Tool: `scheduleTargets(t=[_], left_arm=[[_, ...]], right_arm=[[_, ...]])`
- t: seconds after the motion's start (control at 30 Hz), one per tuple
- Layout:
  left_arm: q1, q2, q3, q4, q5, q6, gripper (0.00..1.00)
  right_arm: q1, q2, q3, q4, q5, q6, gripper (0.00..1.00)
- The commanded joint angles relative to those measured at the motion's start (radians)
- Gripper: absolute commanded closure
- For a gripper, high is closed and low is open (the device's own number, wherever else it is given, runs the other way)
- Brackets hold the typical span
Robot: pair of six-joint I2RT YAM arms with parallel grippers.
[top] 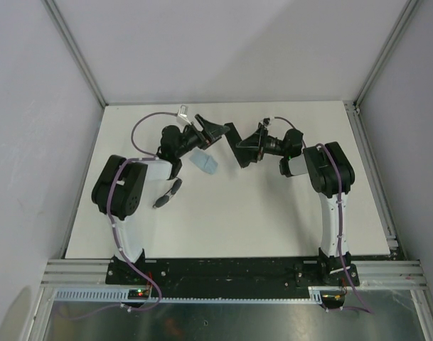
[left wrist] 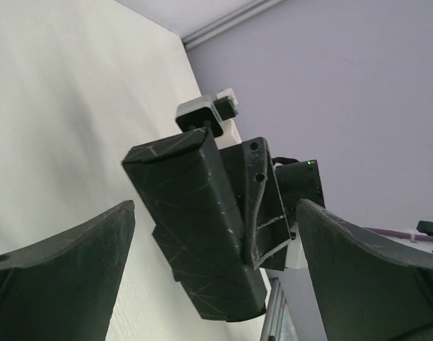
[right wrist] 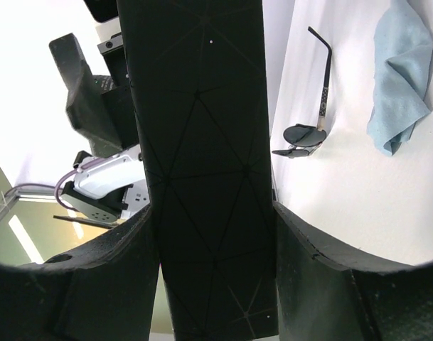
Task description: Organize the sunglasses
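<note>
- Sunglasses lie on the white table, lower left of centre in the top view, one temple arm swung out, not yet cased.
- Right gripper clamps the black case, lifted at centre.
- Left gripper gapes empty, facing the case.
- Blue cloth lies loose below it.
- Judged early: opening the case and loading remain.

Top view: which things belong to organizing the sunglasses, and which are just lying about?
Job:
small dark-framed sunglasses with thin black temples
black rectangular faceted case, clamped in the right gripper

Lying about:
small light blue folded cloth, untouched
</note>
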Motion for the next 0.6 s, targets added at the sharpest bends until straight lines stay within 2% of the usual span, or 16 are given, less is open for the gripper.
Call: scheduleTargets(t=[0.0,0.27,0.43,0.57], left_arm=[[-0.030,0.015,-0.001,0.095,0.046,-0.066,0.01],[-0.072,0.015,-0.083,0.125,0.019,-0.107,0.02],[-0.078,0.041,-0.068,0.128,0.023,-0.123,0.02],[-0.084,0.057,-0.044,0.130,0.030,-0.126,0.07]], right_arm=[[0.014,-0.010,0.033,0.219,-0.006,-0.037,0.72],[0.015,-0.012,0.032,0.206,-0.007,-0.045,0.73],[0.021,-0.016,0.033,0.196,-0.012,-0.054,0.73],[0.024,-0.018,0.033,0.183,-0.013,-0.062,0.74]])
